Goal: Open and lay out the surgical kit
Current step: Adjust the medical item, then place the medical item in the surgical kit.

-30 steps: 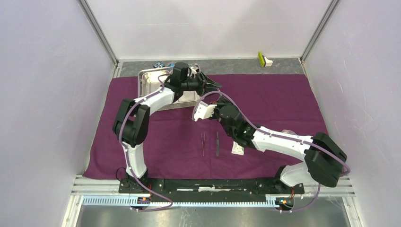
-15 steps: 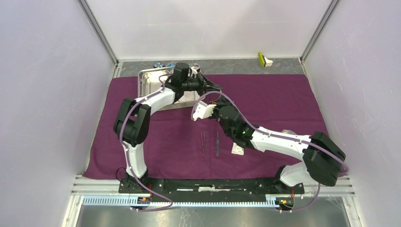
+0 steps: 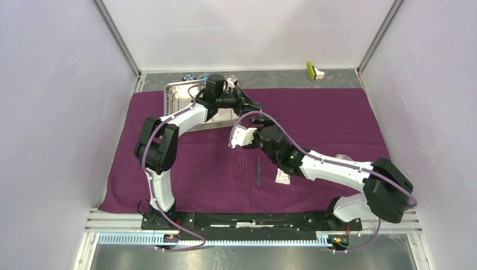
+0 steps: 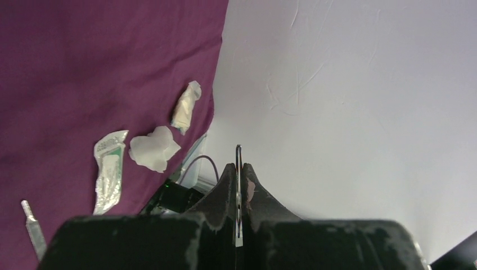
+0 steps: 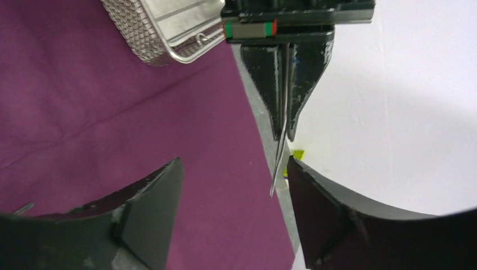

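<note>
Purple cloth wrap (image 3: 337,112) lies spread flat, with the steel tray (image 3: 175,94) at its far left corner. Beside the tray, the left gripper (image 5: 284,134) is clamped on a slim metal instrument (image 5: 278,163), whose long axis runs in line with the fingers. Its free tip points between the parted fingers of the right gripper (image 5: 233,169), apparently untouched. The left arm alone carries it. A laid tool (image 3: 259,171) lies on the cloth nearer the bases.
</note>
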Controlling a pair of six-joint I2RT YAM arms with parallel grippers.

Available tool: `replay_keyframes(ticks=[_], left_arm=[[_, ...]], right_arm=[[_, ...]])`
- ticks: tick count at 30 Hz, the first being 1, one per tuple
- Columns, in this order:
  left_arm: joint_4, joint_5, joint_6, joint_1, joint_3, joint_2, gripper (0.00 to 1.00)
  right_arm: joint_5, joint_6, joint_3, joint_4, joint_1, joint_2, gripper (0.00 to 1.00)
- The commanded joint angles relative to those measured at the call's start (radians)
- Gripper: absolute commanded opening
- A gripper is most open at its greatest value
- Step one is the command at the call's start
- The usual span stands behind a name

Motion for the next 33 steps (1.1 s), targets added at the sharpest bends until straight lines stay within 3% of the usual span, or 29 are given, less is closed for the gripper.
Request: replay_keyframes(ticks=[1, 4, 8, 16, 20, 24, 30, 33], left_arm=[[-0.083, 0.004, 0.221, 0.038, 0.052, -0.03, 0.02], [-0.218, -0.012, 0.379, 0.063, 0.064, -0.057, 0.02], [-0.488, -0.114, 0.704, 0.076, 0.078, -0.129, 0.02], [-0.738, -0.345, 1.038, 0.048, -0.052, -0.299, 0.02], [-0.837, -0.478, 1.155, -0.025, -0.106, -0.36, 0.02], [-0.87, -0.561, 1.167, -0.08, -0.184, -0.419, 0.02], [-0.824, -0.578, 1.036, -0.083, -0.34, -0.475, 0.02], [-0.837, -0.552, 0.979, -0.083, -0.34, -0.439, 0.02]], right_arm=[[-0.184, 0.136, 0.029, -0.117, -0.063, -0.106, 0.77], [-0.336, 0.2, 0.039, -0.193, -0.15, -0.164, 0.79], [-0.478, 0.244, 0.031, -0.257, -0.242, -0.225, 0.78], [-0.526, 0.264, -0.052, -0.246, -0.325, -0.271, 0.78], [-0.545, 0.281, -0.082, -0.231, -0.365, -0.272, 0.78], [-0.55, 0.283, -0.1, -0.223, -0.393, -0.262, 0.78], [-0.526, 0.263, -0.131, -0.183, -0.436, -0.222, 0.78], [-0.527, 0.269, -0.14, -0.176, -0.462, -0.215, 0.78]])
